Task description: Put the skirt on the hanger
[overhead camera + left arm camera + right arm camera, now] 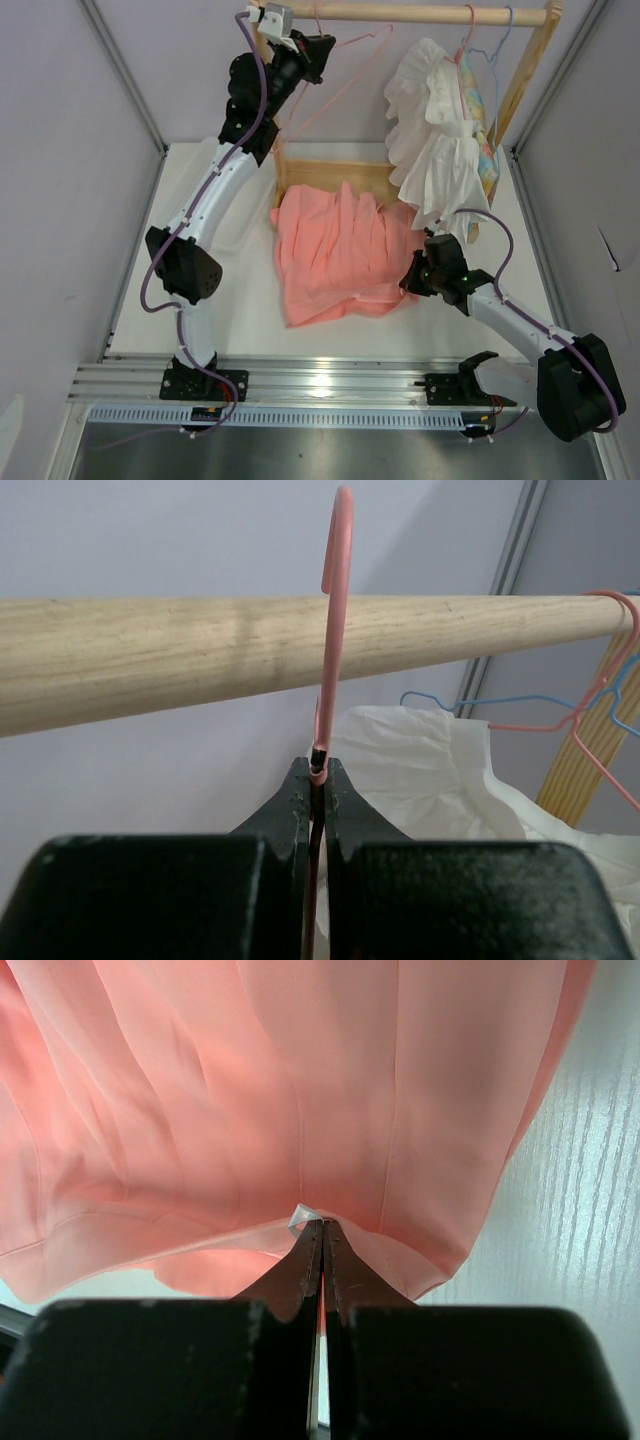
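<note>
The salmon-pink pleated skirt lies spread on the white table; it fills the right wrist view. My right gripper is shut on the skirt's right edge, beside a small white ribbon loop. The thin pink hanger hangs by its hook on the wooden rail at the back. My left gripper is raised to the rail and shut on the hanger's neck just below the hook.
A white ruffled garment on a pink hanger and a pastel garment on a blue hanger hang on the rail's right part. The wooden rack frame stands behind the skirt. Metal posts and grey walls bound both sides.
</note>
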Robot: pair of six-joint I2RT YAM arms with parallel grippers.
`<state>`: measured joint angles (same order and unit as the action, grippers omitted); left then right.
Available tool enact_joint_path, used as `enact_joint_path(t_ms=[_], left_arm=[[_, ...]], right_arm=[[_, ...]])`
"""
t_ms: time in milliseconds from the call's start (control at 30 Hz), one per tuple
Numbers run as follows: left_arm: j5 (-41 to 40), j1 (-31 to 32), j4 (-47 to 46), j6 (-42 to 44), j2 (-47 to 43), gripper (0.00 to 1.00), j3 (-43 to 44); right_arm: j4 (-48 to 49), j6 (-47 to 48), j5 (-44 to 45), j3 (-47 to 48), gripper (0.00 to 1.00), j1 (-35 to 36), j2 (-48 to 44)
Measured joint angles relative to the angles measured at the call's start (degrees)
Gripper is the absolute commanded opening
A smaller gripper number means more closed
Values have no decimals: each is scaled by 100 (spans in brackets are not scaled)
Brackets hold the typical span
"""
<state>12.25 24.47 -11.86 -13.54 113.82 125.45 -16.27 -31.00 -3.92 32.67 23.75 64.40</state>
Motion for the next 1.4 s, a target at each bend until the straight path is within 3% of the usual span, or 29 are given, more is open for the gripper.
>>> enact_joint_path(t_ms=[567,833,1200,1400], left_arm=[[157,-4,103,2,111,0,638],[299,-9,-98,66,-1303,0,-2227],[597,28,-372,0,-3926,0,-5285],[479,763,-229,-63,-5475,0,-7014]], right_arm=[[15,66,-9,0,0,-35,70],[35,109,-61,0,0,-66,131],[44,136,-127,4,0,-76,306],[31,170,-146,72,0,-81,433]])
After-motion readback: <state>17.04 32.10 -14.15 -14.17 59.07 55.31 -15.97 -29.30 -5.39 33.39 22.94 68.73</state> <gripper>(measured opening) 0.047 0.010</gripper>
